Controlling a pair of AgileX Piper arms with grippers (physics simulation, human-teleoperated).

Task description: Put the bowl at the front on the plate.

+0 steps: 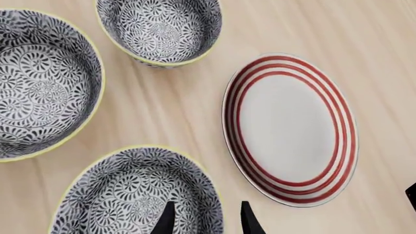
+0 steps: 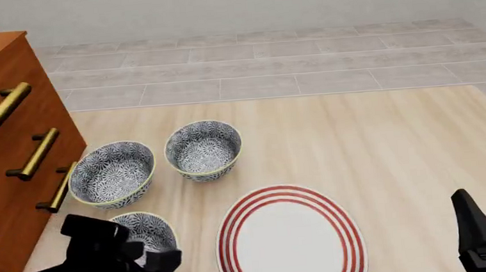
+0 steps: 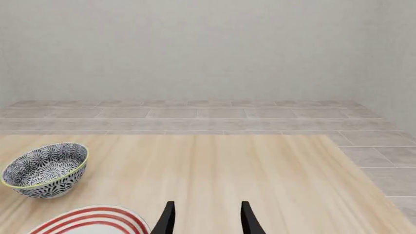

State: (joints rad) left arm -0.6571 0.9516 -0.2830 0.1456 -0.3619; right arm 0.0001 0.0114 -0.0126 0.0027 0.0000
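Three floral bowls sit on the pale wooden table, and the front bowl lies nearest the arms, just left of the red-ringed plate and not on it. The left gripper hovers over this bowl's right rim, its fingers spread, one above the bowl's inside and one outside the rim. The two other bowls stand farther back, near a brown drawer cabinet. The right gripper hangs over bare table right of the plate, fingers spread, holding nothing.
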